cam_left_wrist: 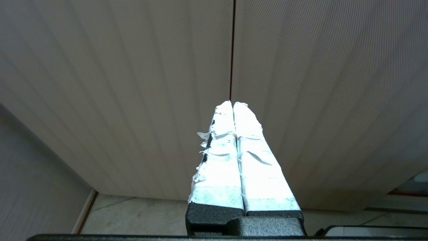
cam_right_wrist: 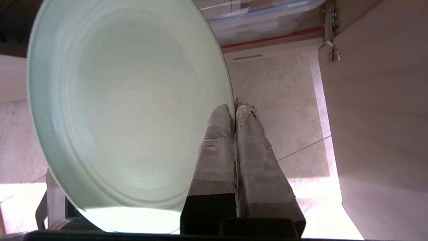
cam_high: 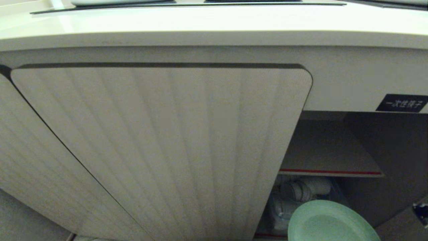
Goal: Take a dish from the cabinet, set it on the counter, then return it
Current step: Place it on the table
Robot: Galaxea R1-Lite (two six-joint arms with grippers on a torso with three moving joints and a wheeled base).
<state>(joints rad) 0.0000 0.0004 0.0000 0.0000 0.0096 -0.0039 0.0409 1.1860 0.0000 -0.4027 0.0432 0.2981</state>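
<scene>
A: Dish (cam_high: pixel 329 222) position? Fingers?
B: Lower right of head frame, before open cabinet (cam_high: pixel 160 150). Right gripper (cam_right_wrist: pixel 234 107) fingers pinched on its rim; left gripper (cam_left_wrist: pixel 232 104) fingers closed, empty.

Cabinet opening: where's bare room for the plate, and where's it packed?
Free: upper shelf, bare above its red edge, right of the ribbed door. Crowded: lower compartment behind the dish, where white crockery is stacked. Right gripper pinches the dish rim.
</scene>
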